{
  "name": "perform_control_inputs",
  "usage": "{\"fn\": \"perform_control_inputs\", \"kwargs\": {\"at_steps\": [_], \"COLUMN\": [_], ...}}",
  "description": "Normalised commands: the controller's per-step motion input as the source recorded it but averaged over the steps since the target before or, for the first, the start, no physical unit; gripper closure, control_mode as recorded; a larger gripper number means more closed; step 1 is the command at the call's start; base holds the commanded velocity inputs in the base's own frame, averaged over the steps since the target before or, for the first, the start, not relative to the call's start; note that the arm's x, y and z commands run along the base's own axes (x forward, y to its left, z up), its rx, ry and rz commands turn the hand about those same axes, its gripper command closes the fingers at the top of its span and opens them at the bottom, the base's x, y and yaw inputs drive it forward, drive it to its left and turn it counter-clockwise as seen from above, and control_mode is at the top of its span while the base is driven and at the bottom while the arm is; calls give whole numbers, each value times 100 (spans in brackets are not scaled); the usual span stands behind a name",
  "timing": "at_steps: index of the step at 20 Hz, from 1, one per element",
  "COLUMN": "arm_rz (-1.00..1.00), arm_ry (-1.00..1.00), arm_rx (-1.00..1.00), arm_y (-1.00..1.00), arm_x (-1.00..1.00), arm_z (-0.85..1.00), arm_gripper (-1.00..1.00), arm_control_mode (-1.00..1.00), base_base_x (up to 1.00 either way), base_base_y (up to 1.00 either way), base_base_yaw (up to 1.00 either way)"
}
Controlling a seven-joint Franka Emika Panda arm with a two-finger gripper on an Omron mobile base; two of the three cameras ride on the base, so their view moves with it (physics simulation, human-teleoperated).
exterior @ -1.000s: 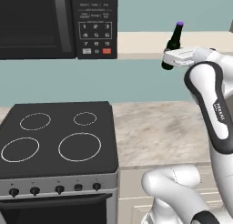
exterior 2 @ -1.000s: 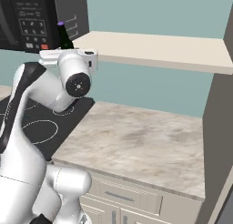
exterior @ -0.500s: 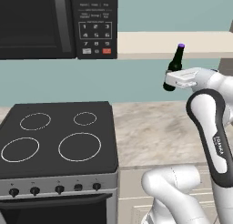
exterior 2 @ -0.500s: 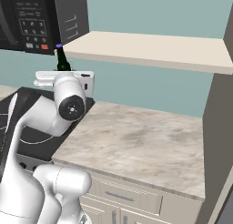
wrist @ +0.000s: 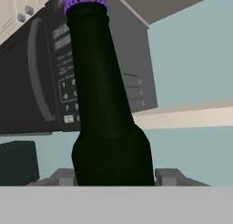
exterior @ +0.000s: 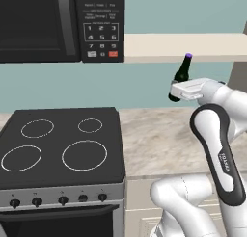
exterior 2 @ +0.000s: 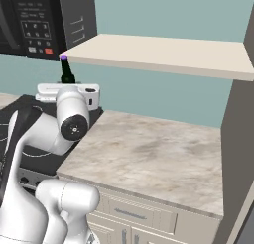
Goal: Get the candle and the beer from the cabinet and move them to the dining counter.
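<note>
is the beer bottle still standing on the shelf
No, the bottle is in the gripper, hanging in the air below the shelf.

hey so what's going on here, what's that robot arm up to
The white arm's gripper is shut on the beer, a dark bottle with a purple cap, holding it upright in the air. The bottle hangs below the front edge of the cabinet shelf, beside the microwave and above the marbled worktop next to the stove.

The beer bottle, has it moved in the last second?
Yes. The beer bottle, held in the gripper, has dropped from overlapping the shelf edge to below it.
</note>
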Motion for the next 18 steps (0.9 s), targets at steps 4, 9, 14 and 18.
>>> {"fn": "perform_control_inputs", "kwargs": {"at_steps": [4, 9, 14, 18], "arm_rz": [0, 0, 0, 0], "arm_ry": [0, 0, 0, 0], "arm_rx": [0, 0, 0, 0], "arm_y": [0, 0, 0, 0], "arm_x": [0, 0, 0, 0], "arm_z": [0, 0, 0, 0], "arm_gripper": [100, 100, 100, 100], "arm_control_mode": [-100, -100, 100, 100], "base_base_x": [0, 0, 0, 0], "base_base_y": [0, 0, 0, 0], "base_base_yaw": [0, 0, 0, 0]}}
